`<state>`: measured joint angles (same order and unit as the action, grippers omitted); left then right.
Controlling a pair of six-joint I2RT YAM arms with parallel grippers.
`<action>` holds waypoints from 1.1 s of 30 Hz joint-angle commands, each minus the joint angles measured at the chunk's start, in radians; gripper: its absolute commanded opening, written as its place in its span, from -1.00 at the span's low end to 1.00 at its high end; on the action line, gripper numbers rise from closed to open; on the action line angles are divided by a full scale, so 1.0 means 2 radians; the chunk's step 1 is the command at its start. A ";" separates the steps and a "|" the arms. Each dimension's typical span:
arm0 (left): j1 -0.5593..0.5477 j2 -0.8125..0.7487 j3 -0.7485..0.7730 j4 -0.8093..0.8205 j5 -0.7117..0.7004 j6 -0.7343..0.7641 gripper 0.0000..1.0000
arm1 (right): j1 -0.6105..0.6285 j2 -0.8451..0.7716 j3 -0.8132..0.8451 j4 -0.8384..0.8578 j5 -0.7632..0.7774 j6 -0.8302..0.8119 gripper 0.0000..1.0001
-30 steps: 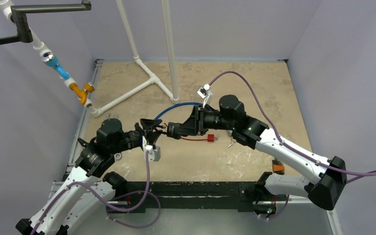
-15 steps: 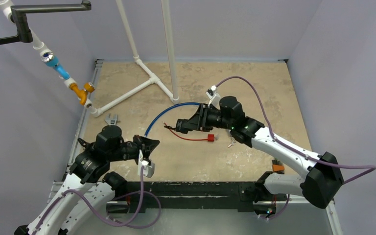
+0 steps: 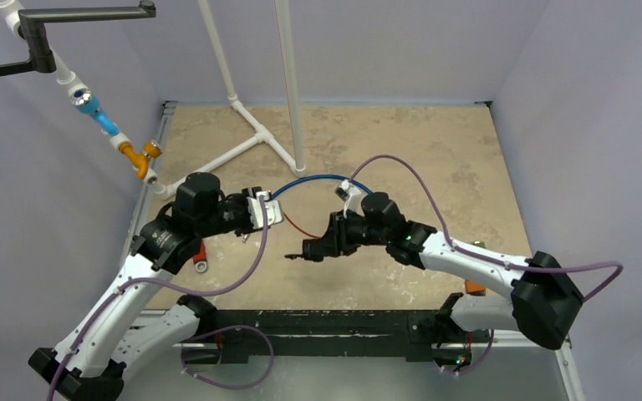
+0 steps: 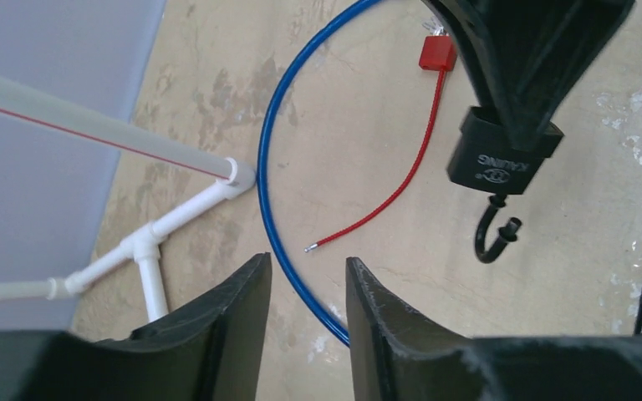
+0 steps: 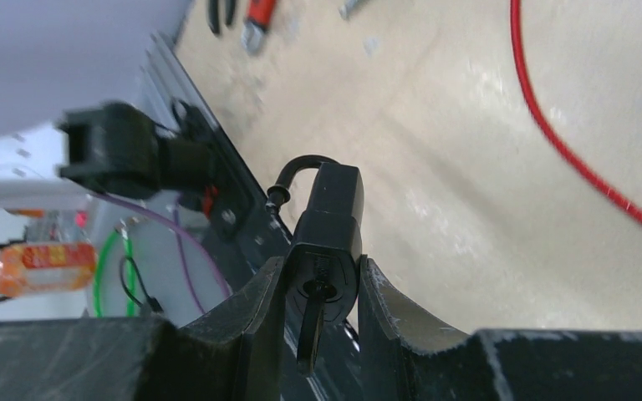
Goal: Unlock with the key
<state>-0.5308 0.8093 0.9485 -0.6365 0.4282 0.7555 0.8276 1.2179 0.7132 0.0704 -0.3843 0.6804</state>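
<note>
My right gripper (image 3: pixel 311 249) is shut on the body of a black padlock (image 5: pixel 328 225), held above the table's middle. In the right wrist view the pads (image 5: pixel 272 288) clamp its sides, and a black key (image 5: pixel 309 322) sticks out of the keyhole toward the camera. The shackle (image 5: pixel 294 171) stands swung open with one end free; it also shows in the left wrist view (image 4: pixel 493 238) below the padlock (image 4: pixel 501 159). My left gripper (image 3: pixel 272 212) is open and empty (image 4: pixel 305 263), apart from the padlock to its right, above a blue cable.
A blue cable (image 4: pixel 272 192) arcs across the table and a red cable (image 4: pixel 401 180) with a red plug (image 4: pixel 436 53) lies by it. A white PVC frame (image 3: pixel 251 138) stands at the back left. A red-handled tool (image 3: pixel 201 251) lies at the left. The black rail (image 3: pixel 318 322) runs along the near edge.
My left gripper drew back from the padlock's key end, then returned, turning as it went. My right gripper lowered the padlock.
</note>
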 commanded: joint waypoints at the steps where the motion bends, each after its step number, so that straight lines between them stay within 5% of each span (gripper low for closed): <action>1: 0.004 0.007 0.029 -0.008 -0.042 -0.106 -0.16 | 0.027 0.018 -0.032 0.092 0.011 -0.038 -1.00; 11: 0.006 0.019 0.078 -0.050 -0.053 -0.165 0.18 | 0.049 0.083 -0.088 0.136 0.068 -0.086 -0.99; 15: 0.005 0.014 0.084 -0.071 -0.058 -0.168 0.52 | 0.049 0.126 -0.094 0.131 0.069 -0.076 -0.42; 20: 0.006 -0.005 0.074 -0.082 -0.068 -0.170 0.99 | 0.048 0.144 -0.109 0.130 0.078 -0.069 0.05; 28: 0.010 0.003 0.078 -0.103 -0.119 -0.219 1.00 | 0.048 0.040 -0.068 0.034 0.109 -0.073 0.90; 33: 0.056 0.016 0.088 -0.099 -0.125 -0.249 1.00 | 0.033 -0.047 0.013 -0.090 0.131 -0.104 0.98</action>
<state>-0.4911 0.8257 1.0813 -0.8410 0.2146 0.3370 0.9207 1.2507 0.5858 0.0708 -0.1802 0.5350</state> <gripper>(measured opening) 0.998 0.985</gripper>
